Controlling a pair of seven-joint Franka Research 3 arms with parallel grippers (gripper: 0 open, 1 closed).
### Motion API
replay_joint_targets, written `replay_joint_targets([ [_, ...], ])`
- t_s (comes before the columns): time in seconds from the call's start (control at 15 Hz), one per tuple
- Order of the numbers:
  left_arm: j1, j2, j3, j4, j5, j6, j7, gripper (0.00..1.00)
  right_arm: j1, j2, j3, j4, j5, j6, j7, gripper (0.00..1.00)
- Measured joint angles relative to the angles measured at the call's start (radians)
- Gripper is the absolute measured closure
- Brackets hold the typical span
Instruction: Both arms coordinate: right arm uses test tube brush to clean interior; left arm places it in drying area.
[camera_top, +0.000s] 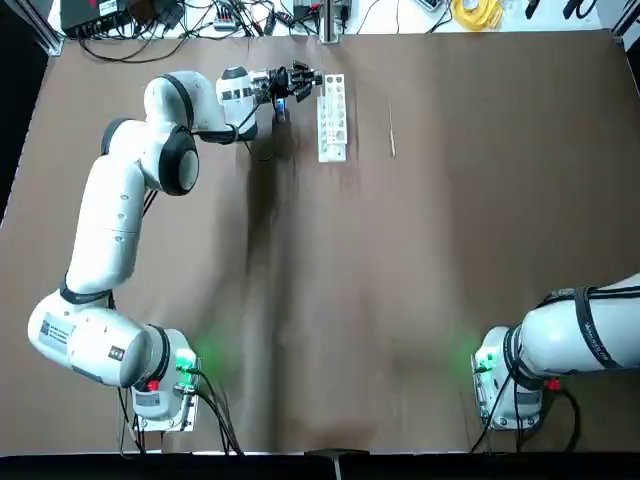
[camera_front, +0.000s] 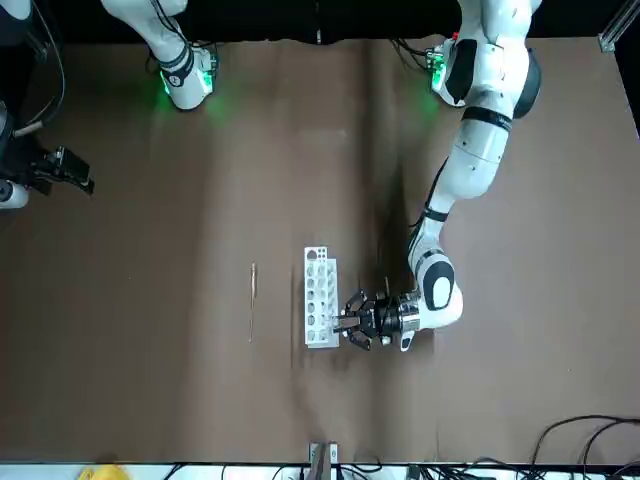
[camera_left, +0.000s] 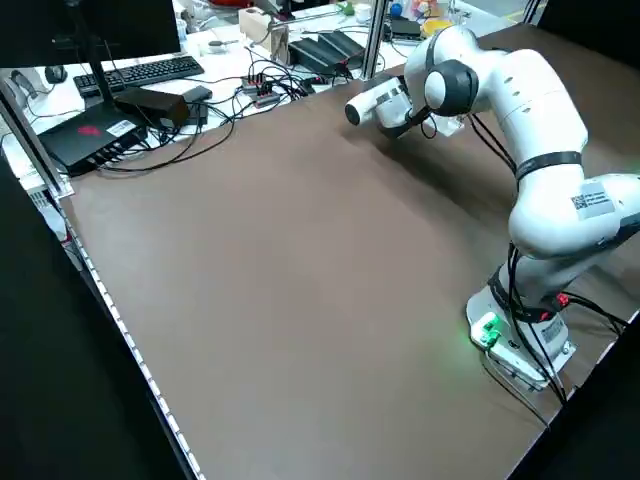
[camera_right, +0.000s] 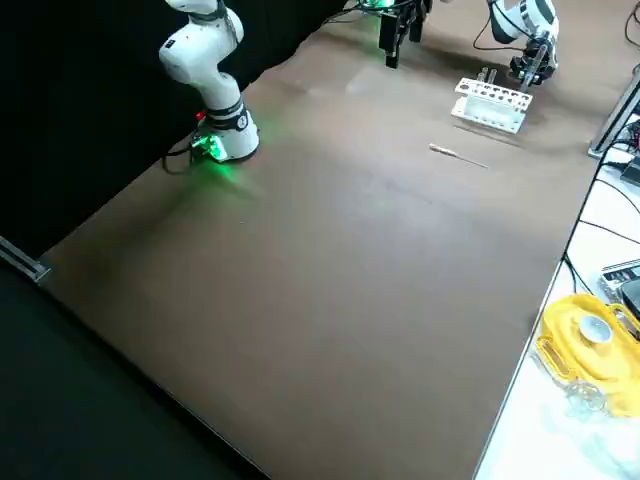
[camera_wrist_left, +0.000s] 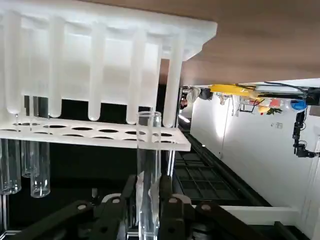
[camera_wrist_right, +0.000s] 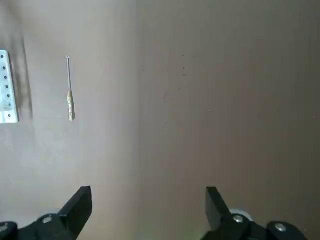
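Left gripper (camera_wrist_left: 145, 210), beside the rack (camera_top: 332, 116), clamps a glass tube (camera_wrist_left: 148, 165), presumably for racking. Right gripper (camera_wrist_right: 148, 207), parked apart, gapes empty. Test tube brush (camera_top: 391, 129) lies on the table beside the rack.

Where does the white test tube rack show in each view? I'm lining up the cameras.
Top: white rack, far centre.
Front: near bottom centre.
Left side: not visible.
Right side: upper right.
Left wrist: fills the upper left.
Right wrist: left edge.
Shared landmark: test tube brush beside it.
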Motion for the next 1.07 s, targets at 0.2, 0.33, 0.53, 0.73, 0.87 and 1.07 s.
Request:
replay_joint_targets([
  [0.2, -0.001, 0.002, 0.000, 0.000, 0.000, 0.000, 0.002, 0.77, 0.000, 0.000, 0.000, 0.000, 0.000, 0.000, 0.000, 0.00],
  [0.33, -0.001, 0.002, 0.001, 0.000, 0.000, 0.000, 0.003, 0.77, 0.000, 0.000, 0.000, 0.000, 0.000, 0.000, 0.000, 0.00],
  [0.53, 0.000, 0.001, 0.001, 0.003, 0.000, 0.000, -0.003, 0.77, 0.000, 0.000, 0.000, 0.000, 0.000, 0.000, 0.000, 0.00],
  [0.73, 0.001, -0.005, 0.007, 0.007, 0.000, 0.000, -0.018, 0.77, 0.000, 0.000, 0.000, 0.000, 0.000, 0.000, 0.000, 0.00],
  [0.87, 0.001, -0.015, 0.017, 0.011, 0.000, 0.000, -0.037, 0.77, 0.000, 0.000, 0.001, 0.000, 0.000, 0.000, 0.000, 0.00],
  [1.07, 0.001, -0.031, 0.025, 0.012, 0.001, 0.000, -0.052, 0.77, 0.000, 0.000, 0.001, 0.000, 0.000, 0.000, 0.000, 0.00],
])
